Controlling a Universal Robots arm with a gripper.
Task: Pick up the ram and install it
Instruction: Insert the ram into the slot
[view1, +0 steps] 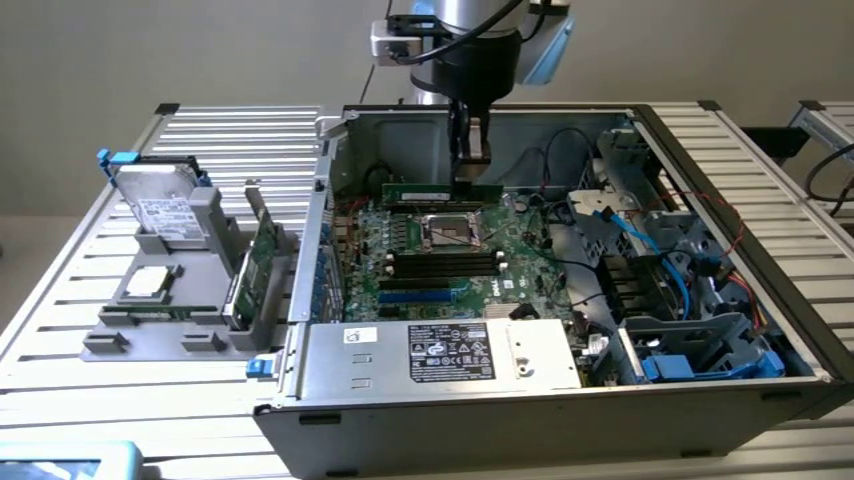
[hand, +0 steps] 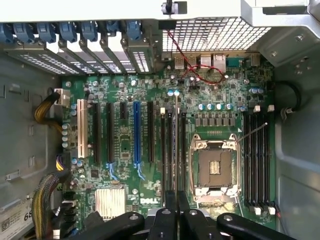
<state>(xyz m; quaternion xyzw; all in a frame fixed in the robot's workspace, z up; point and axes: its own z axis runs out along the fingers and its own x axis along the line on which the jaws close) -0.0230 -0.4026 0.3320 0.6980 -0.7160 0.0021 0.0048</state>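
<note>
A robot arm's end effector (view1: 469, 172) hangs inside an open computer case (view1: 747, 300) on a slatted metal bench (view1: 80, 300), its fingers pinched narrow on the ram (view1: 441, 192). The ram is a long, thin green stick held level and on edge, clear of the motherboard (view1: 527, 250), above the black memory slots between the empty processor socket (view1: 454, 232) and the blue slot. A pale patch shows on the ram's near face; its chips are too small to make out, and the dark fingers cover a stretch towards the end on the exterior view's right. From the wrist camera the ram (hand: 175, 145) appears edge-on as a fine pale line running out from the end effector (hand: 170, 210), so neither face can be read, and the black fingers (hand: 165, 222) are cut off by the picture edge. To the exterior view's left, a grey tray (view1: 147, 340) carries a hard drive (view1: 167, 210) and an upright green expansion card (view1: 260, 260). The arm's upper part runs out of the exterior picture.
</note>
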